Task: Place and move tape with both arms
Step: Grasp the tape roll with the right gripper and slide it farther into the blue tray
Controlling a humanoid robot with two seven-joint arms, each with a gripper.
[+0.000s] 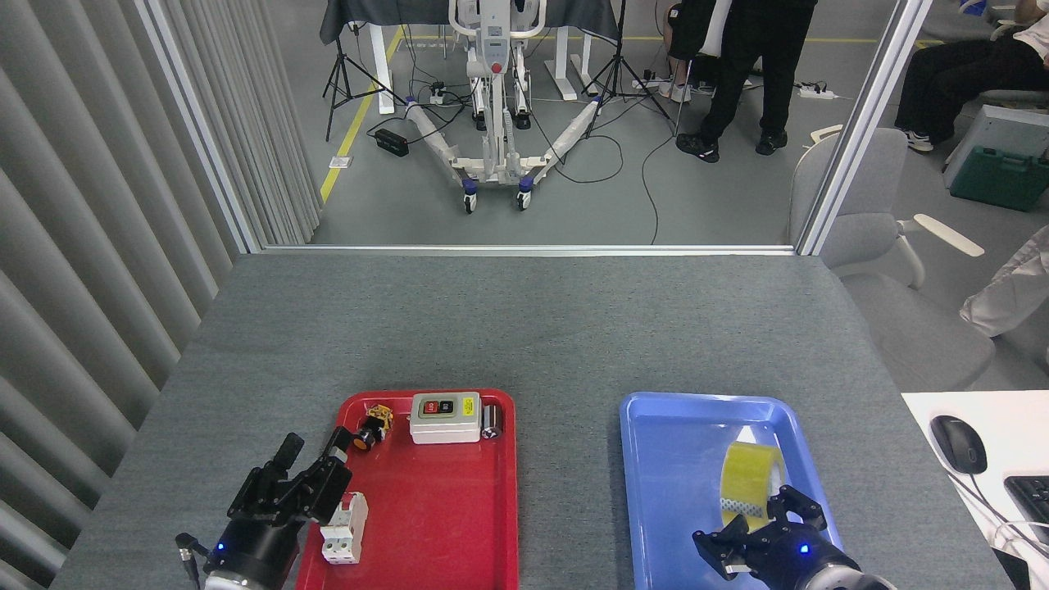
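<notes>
While your right claw (pixel 758 524) sits low over the near end of the blue tray (pixel 656 459), the tape (pixel 750 483) stands on edge inside that tray, toward its right side, just past the claw's black fingers (pixel 799 504). Fingers look spread and partly overlap the roll's lower edge, but you can't tell from this angle whether they actually pinch it or just sit next to it. Your left claw (pixel 307 459) is at the left rim of the red tray (pixel 442 524), fingers parted, nothing between them, pointing up and away toward the far end of the tray. Right beside it on the red tray is a white breaker-like block (pixel 344 533), close to the claw's body; contact unclear. At the far end of the red tray you have a small orange-capped push button (pixel 366 433), a white switch box (pixel 445 416) with a yellow label, and a small dark cylinder (pixel 492 422) just right of the box. Both trays lie well apart on the grey surface (pixel 524 328). Behind the surface edge: floor with cables, a wheeled white stand (pixel 492 147), a standing person's legs (pixel 737 98). A computer mouse (pixel 957 442) sits on a white desk at far right.
</notes>
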